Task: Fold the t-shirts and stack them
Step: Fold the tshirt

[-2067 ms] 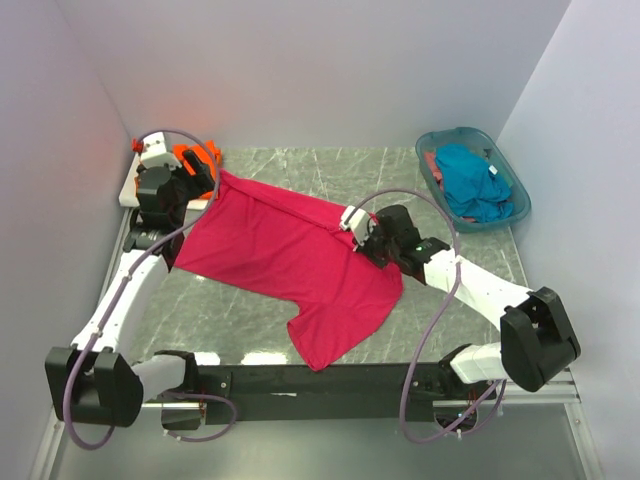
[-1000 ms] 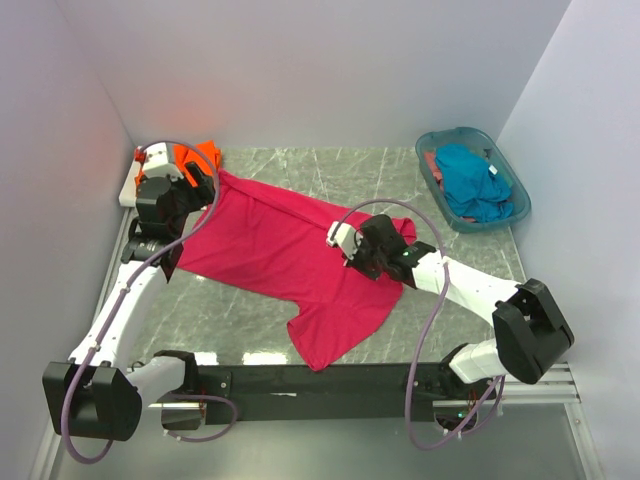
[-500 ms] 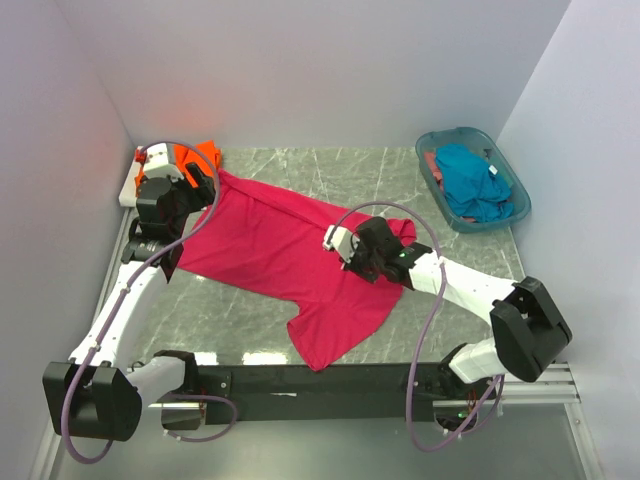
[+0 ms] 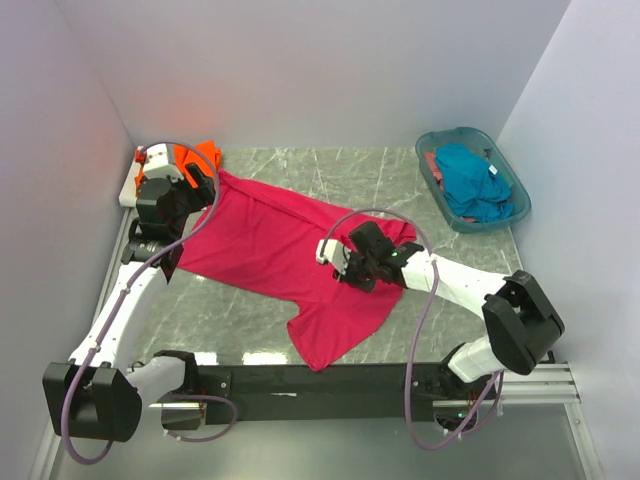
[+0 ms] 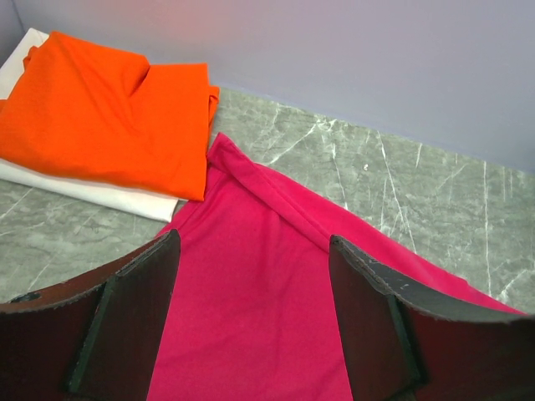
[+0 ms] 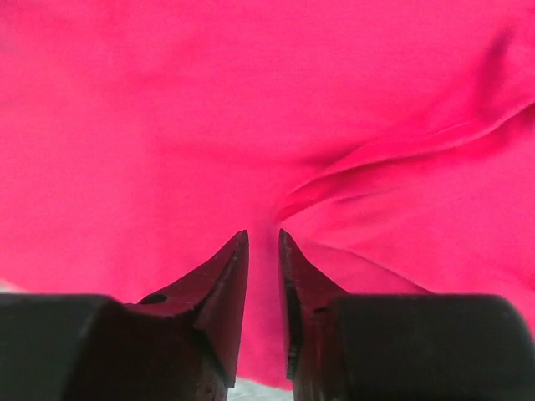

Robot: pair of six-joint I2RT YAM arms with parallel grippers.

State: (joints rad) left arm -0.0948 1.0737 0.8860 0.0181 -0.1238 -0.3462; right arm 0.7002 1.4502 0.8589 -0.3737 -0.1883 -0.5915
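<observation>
The orange t-shirt [image 5: 100, 109] lies folded at the tabletop's far left corner. The magenta t-shirt [image 4: 270, 250] sprawls unfolded across the middle, and the teal t-shirt [image 4: 470, 180] sits in the far-right basket [image 4: 523, 208] with a coral-red cloth, so at least three seem left. The left gripper [image 5: 251, 280] has its jaws wide over magenta cloth; the right gripper [image 6: 263, 242] has its jaws slightly parted on it.

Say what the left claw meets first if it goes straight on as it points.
Probably the magenta shirt: the left claw is open and aims onto it. Nothing nearer shows, though depth is unclear.
</observation>
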